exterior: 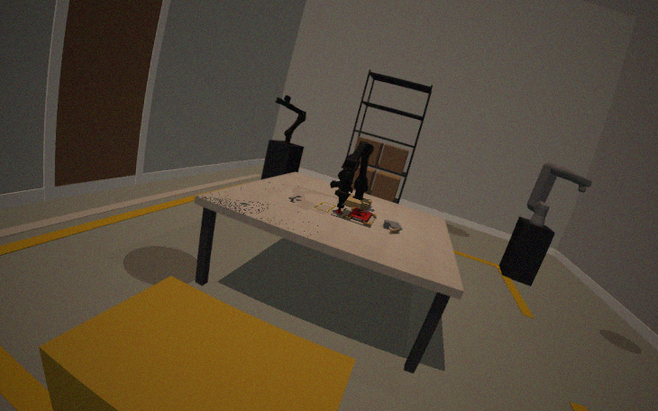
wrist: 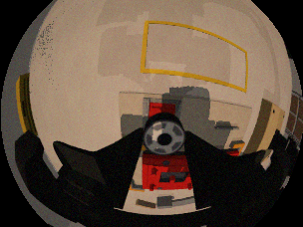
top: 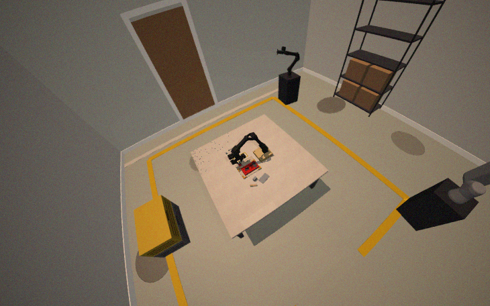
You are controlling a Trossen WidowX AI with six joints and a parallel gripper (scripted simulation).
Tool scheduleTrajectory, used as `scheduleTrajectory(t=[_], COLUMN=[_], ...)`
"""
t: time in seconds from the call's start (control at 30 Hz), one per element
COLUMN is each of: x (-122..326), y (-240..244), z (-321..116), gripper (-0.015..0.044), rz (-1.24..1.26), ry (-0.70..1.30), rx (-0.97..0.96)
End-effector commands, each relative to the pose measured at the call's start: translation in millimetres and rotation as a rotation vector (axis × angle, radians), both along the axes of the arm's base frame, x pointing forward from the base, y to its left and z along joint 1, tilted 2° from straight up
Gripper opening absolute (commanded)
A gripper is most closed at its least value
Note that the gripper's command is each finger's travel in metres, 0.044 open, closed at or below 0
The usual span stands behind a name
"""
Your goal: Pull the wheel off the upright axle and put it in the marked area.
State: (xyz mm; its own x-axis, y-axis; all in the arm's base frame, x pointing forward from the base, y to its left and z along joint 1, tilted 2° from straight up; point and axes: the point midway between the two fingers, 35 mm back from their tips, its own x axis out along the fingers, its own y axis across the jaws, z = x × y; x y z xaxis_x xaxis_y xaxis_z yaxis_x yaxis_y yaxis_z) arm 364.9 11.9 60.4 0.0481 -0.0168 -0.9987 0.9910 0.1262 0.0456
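Pincer [top: 239, 162] [exterior: 341, 208] [wrist: 163, 133] closed around the wheel [wrist: 175, 135], one dark finger on each side. From the top, a black arm [top: 252, 135] [exterior: 364, 148] arches over the table [top: 277, 205] [exterior: 270, 224] [wrist: 75, 100], the pincer hiding the wheel beside a red part [top: 250, 167] [exterior: 360, 214] [wrist: 166, 174]. From the exterior, the arm's folded height shows: raised elbow, forearm slanting down, pincer pointing at the tabletop. Only the wrist view shows the wheel's round, spoked face clearly, outside the yellow-outlined area [exterior: 324, 202] [wrist: 144, 50]; whether it remains on the axle cannot be told.
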Motion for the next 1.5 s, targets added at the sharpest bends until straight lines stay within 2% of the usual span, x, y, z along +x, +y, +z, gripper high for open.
scheduleTrajectory(t=[0.0, 1.47], x=[-0.1, -1.0], y=[-0.1, 0.1], z=[2.3, 16.7], gripper=[0.0000, 0.0000], rz=[-0.002, -0.004], ry=[0.000, -0.004], rx=[-0.001, 0.002])
